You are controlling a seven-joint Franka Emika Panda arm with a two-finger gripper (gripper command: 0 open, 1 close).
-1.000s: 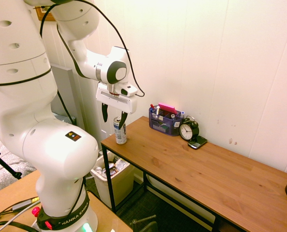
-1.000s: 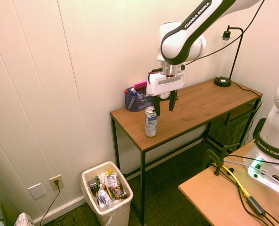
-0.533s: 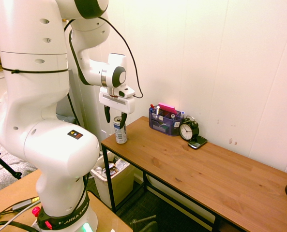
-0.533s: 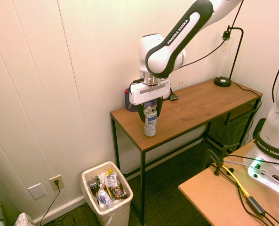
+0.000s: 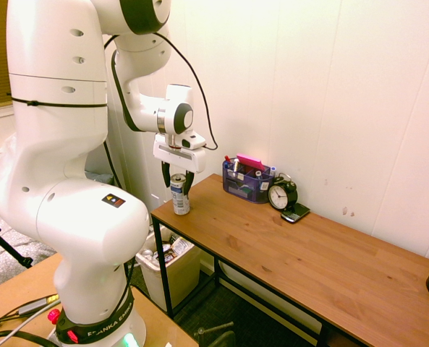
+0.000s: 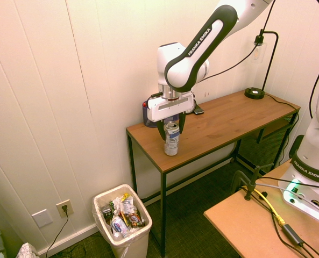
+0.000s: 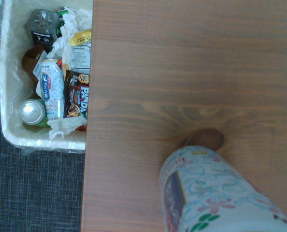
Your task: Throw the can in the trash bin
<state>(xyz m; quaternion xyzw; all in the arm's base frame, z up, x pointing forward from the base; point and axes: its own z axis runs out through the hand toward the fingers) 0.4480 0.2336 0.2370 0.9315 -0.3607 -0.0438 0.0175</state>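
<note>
The can [image 5: 179,195] stands upright near the end of the wooden table [image 5: 308,253], with a silver top and a blue-and-white label. My gripper [image 5: 176,178] hangs straight over it, open, one finger on each side of the can's upper part [image 6: 171,138] and apart from it. The wrist view shows the can [image 7: 216,193] close below and the table edge. The off-white trash bin [image 6: 135,243] stands on the floor beside and below that end of the table. Its rim [image 7: 7,130] also shows from above, and it holds wrappers and other cans.
A translucent blue desk organizer [image 5: 247,181], a black alarm clock [image 5: 281,194] and a small dark phone [image 5: 295,213] sit against the wall behind the can. A black lamp base [image 6: 253,92] stands at the table's far end. The table edge [image 7: 87,145] lies close to the can.
My gripper has moved sideways toward the table's end and come down. Its open fingers now straddle the can's top instead of hanging beside and above it. The can has not moved.
</note>
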